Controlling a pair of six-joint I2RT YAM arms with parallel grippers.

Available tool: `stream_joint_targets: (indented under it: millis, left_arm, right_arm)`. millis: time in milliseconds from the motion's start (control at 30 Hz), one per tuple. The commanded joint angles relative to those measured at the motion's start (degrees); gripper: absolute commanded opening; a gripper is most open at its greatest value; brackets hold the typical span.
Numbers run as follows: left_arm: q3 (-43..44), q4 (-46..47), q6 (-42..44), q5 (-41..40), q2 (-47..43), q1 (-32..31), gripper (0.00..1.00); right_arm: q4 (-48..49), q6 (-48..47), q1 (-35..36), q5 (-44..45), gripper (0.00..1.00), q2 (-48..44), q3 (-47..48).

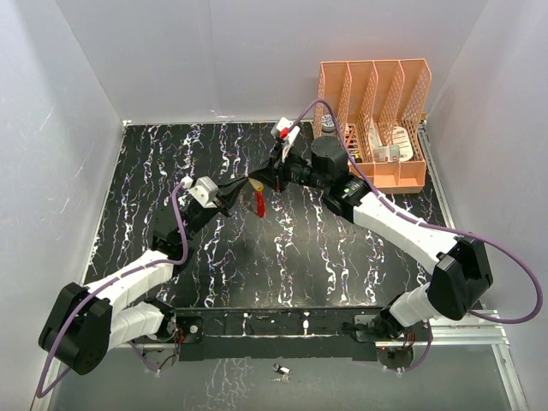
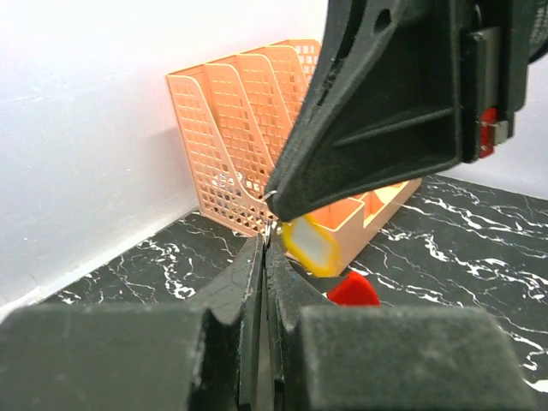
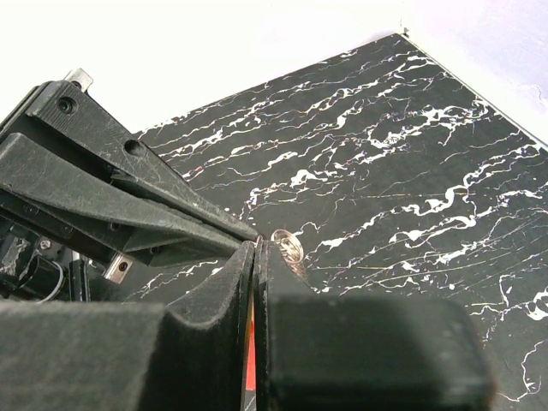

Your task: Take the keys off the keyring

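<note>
the keyring [image 3: 288, 247] is a small metal loop held up over the middle of the black marbled table [image 1: 163, 180], right where my two grippers meet tip to tip. the yellow key [image 2: 310, 244] hangs just under that meeting point. the red key [image 2: 353, 291] dangles lower, beside it.

my left gripper [image 2: 262, 250] is pressed flat together with only a hairline seam, and a sliver of ring wire is nipped at its tip. my right gripper [image 3: 256, 250] is clamped narrow too. the loop pokes out at its tip, and a thin strip of red shows through the slit between its fingers.

the two grippers block each other's view. from my left wrist the black wedge of the right one fills the upper right and covers part of what lies behind. from my right wrist the left one's dark body takes the whole left side. from above the loop is too small to make out between the fingertips, and only the two coloured heads show.

an orange mesh file organiser [image 1: 377, 103] stands in the back right corner against the wall, well apart from the keys, with white items [image 1: 390, 154] in its slots. a purple cable [image 1: 360, 175] arcs over my right arm. a small metal bit [image 1: 280, 370] lies on the pale ledge in front of the bases.
</note>
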Motion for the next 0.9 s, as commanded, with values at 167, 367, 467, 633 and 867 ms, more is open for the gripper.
stream_joint_targets:
  millis: [167, 367, 467, 633, 867]
  left_arm:
    - [1.62, 1.70, 3.50, -4.69, -2.25, 0.08, 0.00]
    - [1.93, -0.08, 5.01, -4.33, -3.52, 0.08, 0.00]
    - [2.16, -1.78, 5.57, -2.98, -4.63, 0.08, 0.00]
    - [1.66, -1.18, 5.03, -2.70, -5.84, 0.09, 0.00]
    - [2.55, -1.03, 4.32, 1.02, -7.13, 0.09, 0.00]
  right_arm:
    - [1.33, -1.29, 0.93, 0.52, 0.00, -4.60, 1.27]
    - [2.00, -1.33, 0.91, 1.31, 0.16, -4.94, 0.80]
    - [3.32, -1.34, 0.94, 2.52, 0.33, -5.90, -0.75]
    - [4.49, -1.35, 0.96, 4.44, 0.39, -7.40, -3.30]
    - [6.56, -1.28, 1.44, 7.72, 0.30, -6.92, -7.46]
